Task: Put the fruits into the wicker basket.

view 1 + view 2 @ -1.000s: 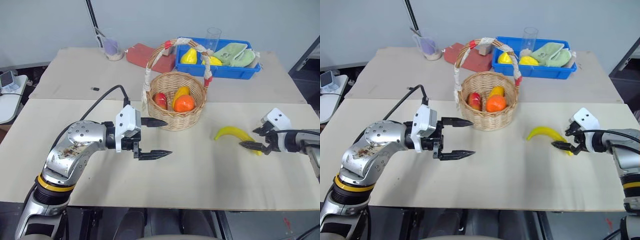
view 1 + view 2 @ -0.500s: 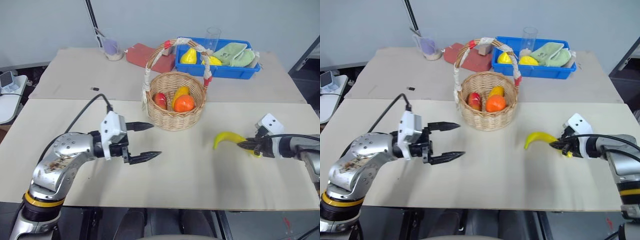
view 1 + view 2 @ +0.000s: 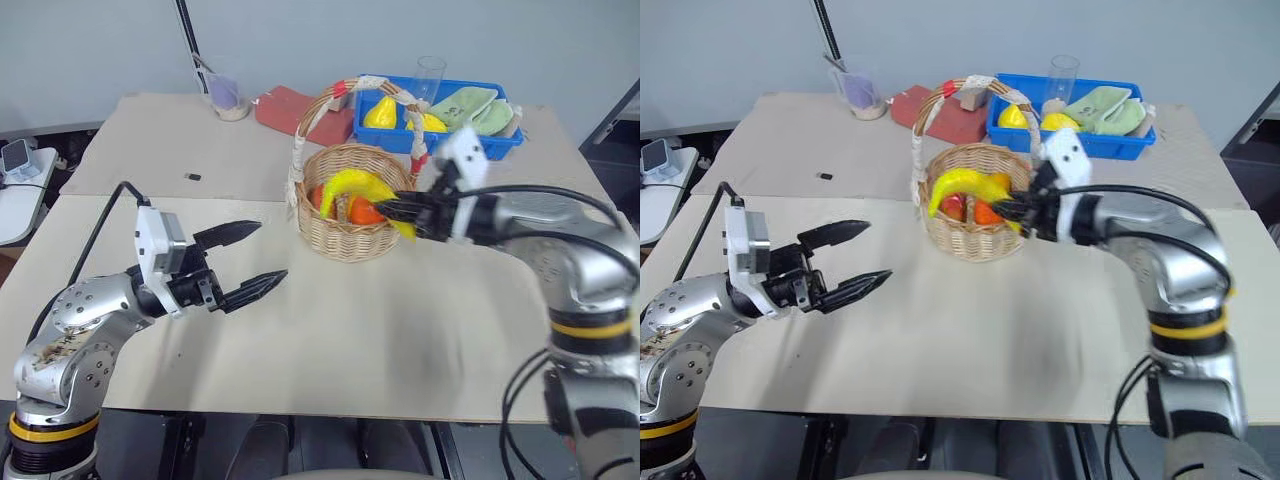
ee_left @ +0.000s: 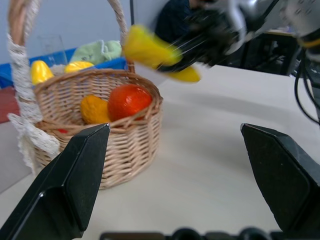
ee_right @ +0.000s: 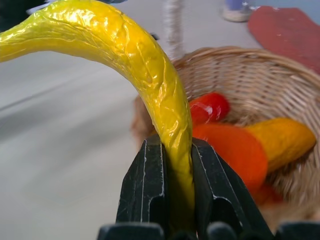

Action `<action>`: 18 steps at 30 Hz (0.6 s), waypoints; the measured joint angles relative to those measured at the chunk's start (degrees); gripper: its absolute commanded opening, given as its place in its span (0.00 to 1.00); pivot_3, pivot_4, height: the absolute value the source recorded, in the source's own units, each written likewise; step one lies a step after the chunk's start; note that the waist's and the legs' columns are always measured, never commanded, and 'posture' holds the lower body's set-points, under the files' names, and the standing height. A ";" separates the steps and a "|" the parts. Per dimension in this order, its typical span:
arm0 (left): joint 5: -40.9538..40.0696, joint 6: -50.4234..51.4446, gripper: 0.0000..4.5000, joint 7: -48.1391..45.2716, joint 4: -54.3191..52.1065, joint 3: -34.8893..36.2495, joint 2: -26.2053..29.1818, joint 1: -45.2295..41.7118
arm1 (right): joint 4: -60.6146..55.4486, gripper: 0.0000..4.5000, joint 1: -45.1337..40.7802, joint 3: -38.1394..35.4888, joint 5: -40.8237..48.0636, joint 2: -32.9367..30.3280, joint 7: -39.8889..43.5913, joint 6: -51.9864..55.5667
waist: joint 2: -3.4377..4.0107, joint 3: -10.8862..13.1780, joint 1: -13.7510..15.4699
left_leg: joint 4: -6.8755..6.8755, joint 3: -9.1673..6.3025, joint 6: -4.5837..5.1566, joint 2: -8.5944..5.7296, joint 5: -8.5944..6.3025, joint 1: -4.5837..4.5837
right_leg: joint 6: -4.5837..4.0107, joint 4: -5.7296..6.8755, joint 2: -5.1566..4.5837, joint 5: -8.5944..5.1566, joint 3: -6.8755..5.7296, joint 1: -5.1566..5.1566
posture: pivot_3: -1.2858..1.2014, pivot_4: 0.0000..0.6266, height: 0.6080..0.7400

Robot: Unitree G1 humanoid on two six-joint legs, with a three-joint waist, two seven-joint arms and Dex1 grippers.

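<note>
While the banana (image 3: pixel 352 186) is pinched by the right gripper (image 3: pixel 392 209) above the wicker basket (image 3: pixel 350 240) at frame centre, the orange (image 3: pixel 366 213) is inside; the left gripper (image 3: pixel 250 262) is spread at lower left.

Wicker basket (image 3: pixel 350 215) sits mid-surface (image 3: pixel 400 340), orange fruit (image 3: pixel 368 212) inside it. The banana (image 3: pixel 355 186) hangs over the basket's rim, pinched in the right gripper (image 3: pixel 392 208) just to its right. Left gripper (image 3: pixel 250 262) hovers well left of the basket. Bin (image 3: pixel 480 140) lies behind, cup (image 3: pixel 225 100) back left.
</note>
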 measured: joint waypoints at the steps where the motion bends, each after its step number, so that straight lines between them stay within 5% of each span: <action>1: -0.06 0.00 1.00 0.21 -0.11 0.15 0.06 0.20 | 2.00 0.05 -0.58 1.02 -1.16 1.03 -0.96 -0.86 | 0.00 0.00 0.01 | 0.00 -0.01 0.00 -0.02 0.00 -0.03 | 0.00 0.03 -0.01 0.00 0.00 -0.03 | 0.52 0.24 0.78; 13: -0.13 -0.16 1.00 3.23 -1.05 0.59 0.07 1.17 | 19.06 0.05 -9.67 2.83 -10.08 8.16 -7.43 -12.61 | 0.01 0.00 -0.44 | -0.07 0.00 0.00 0.04 0.00 -0.06 | -0.03 0.12 0.05 0.02 0.01 -0.23 | 0.52 0.24 0.78; 15: -0.12 -0.20 1.00 3.34 -1.00 0.51 -0.02 0.76 | 19.50 0.28 -10.39 2.76 -10.37 8.76 -7.69 -13.22 | 0.01 0.00 -0.50 | -0.07 0.01 0.00 0.04 0.00 -0.06 | -0.03 0.13 0.05 0.02 0.01 -0.23 | 0.52 0.24 0.78; 18: -0.11 -0.25 1.00 3.34 -0.90 0.39 -0.06 0.07 | 20.29 0.51 -10.79 2.76 -11.18 9.18 -8.17 -14.02 | 0.01 0.00 -0.47 | -0.07 0.01 0.00 0.03 0.00 -0.06 | -0.03 0.14 0.05 0.02 0.01 -0.23 | 0.52 0.24 0.78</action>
